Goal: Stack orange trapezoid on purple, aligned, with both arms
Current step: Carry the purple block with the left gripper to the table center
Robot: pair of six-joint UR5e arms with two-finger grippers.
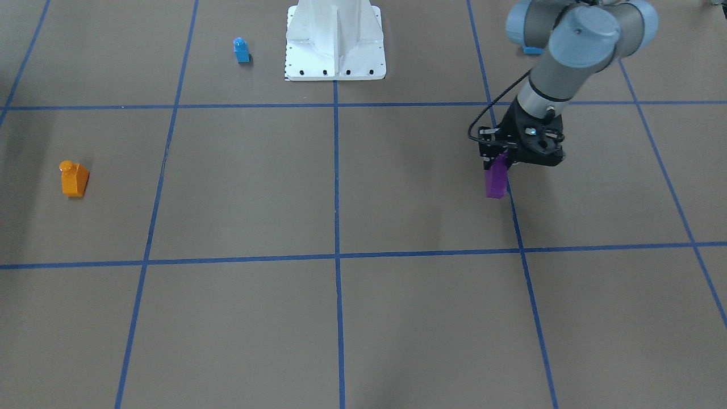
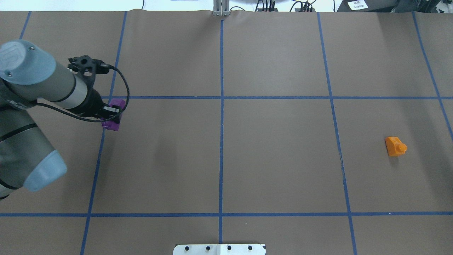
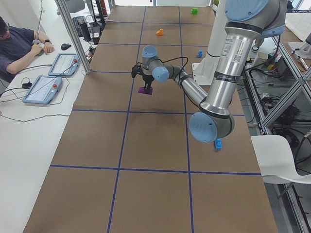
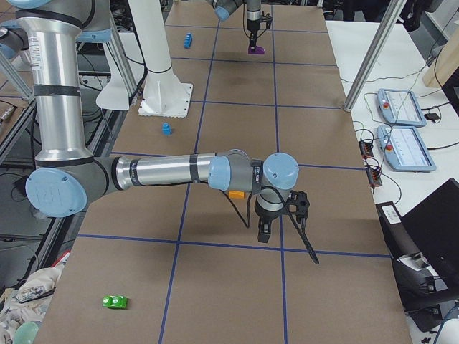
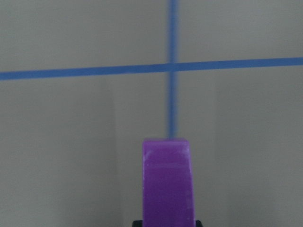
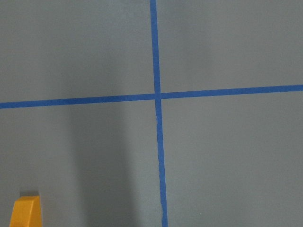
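Observation:
The orange trapezoid [image 1: 74,179] stands alone on the brown table, far right in the overhead view [image 2: 394,146]; its edge shows in the right wrist view [image 6: 26,213]. My left gripper [image 1: 500,165] is shut on the purple brick [image 1: 496,180], which hangs from the fingers over a blue tape line; it also shows in the overhead view [image 2: 114,118] and the left wrist view [image 5: 167,182]. My right gripper [image 4: 271,223] shows only in the exterior right view, high over the table beside the orange trapezoid [image 4: 235,193]; it is open.
A small blue one-stud brick [image 1: 241,50] stands near the white robot base [image 1: 335,51]. Another blue brick [image 3: 218,143] lies under my left arm. A green brick [image 4: 115,302] lies at the table's right end. An operator [image 3: 19,46] sits at the side.

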